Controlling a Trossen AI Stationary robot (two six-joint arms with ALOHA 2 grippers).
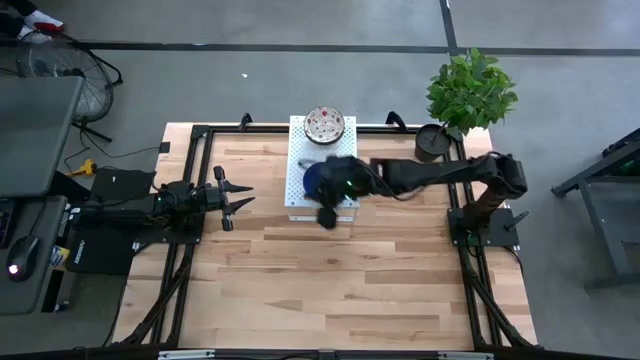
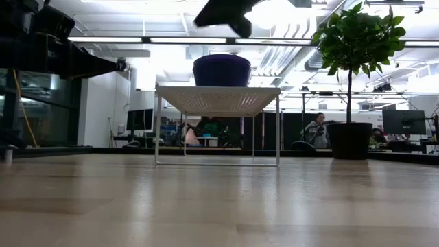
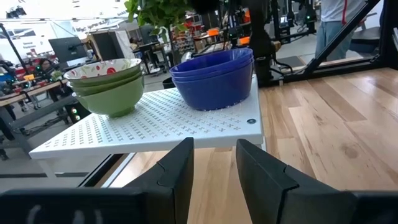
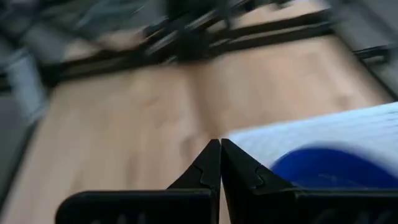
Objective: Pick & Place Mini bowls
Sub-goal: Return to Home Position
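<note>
A stack of glossy blue mini bowls (image 3: 214,78) stands on the near part of a white perforated stand (image 1: 300,190). A stack of mini bowls, green outside and white with red speckles inside (image 3: 106,84), stands on the stand's far part (image 1: 325,124). My right gripper (image 1: 327,214) hovers above the stand's near edge, beside the blue bowls (image 4: 329,168). It is shut and empty (image 4: 221,158), high above the stand in the low view (image 2: 226,14). My left gripper (image 1: 240,200) waits at the table's left, level, open and empty (image 3: 214,168).
A potted plant (image 1: 465,95) in a dark pot (image 1: 432,143) stands at the table's far right corner. Black frame rails (image 1: 200,135) run around the table's edges. Bare wooden tabletop (image 1: 330,290) stretches from the stand to the near edge.
</note>
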